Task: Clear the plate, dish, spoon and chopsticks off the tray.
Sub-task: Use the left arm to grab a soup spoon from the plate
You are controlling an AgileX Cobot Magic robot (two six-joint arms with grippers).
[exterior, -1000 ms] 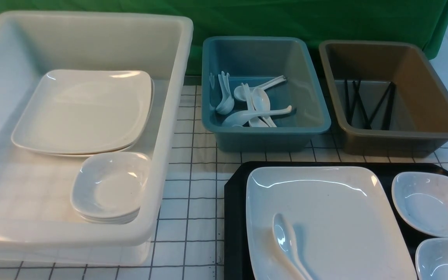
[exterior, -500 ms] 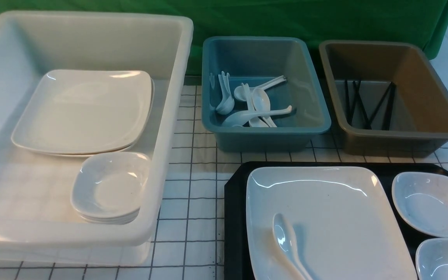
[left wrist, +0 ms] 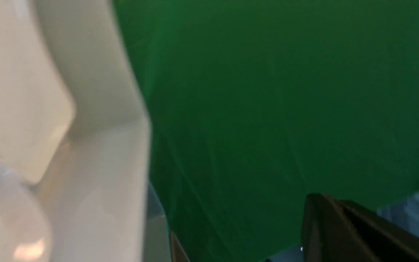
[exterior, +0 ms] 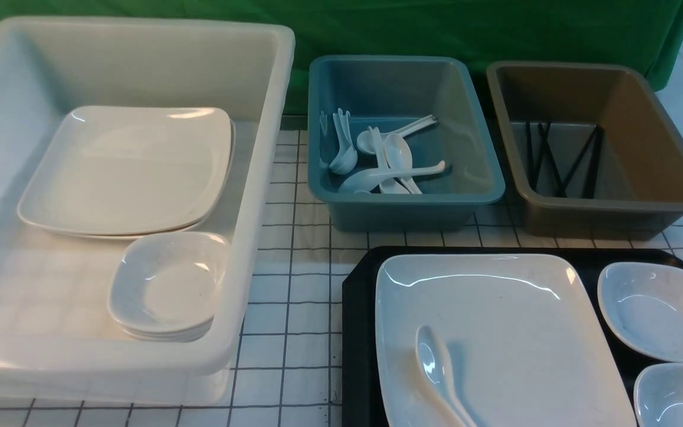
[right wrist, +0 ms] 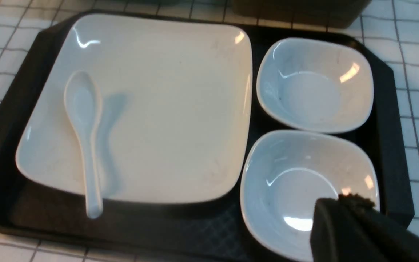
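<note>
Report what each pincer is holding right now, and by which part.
Nothing is held. The left pincer is shut and empty; the right pincer is shut and empty above a small glossy white dish on the black plastic tray.

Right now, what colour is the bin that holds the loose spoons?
The bin is a muted blue; the front view shows it best.

front cam, tray (exterior: 356,332) cut off, spoon (exterior: 436,363) handle too
</note>
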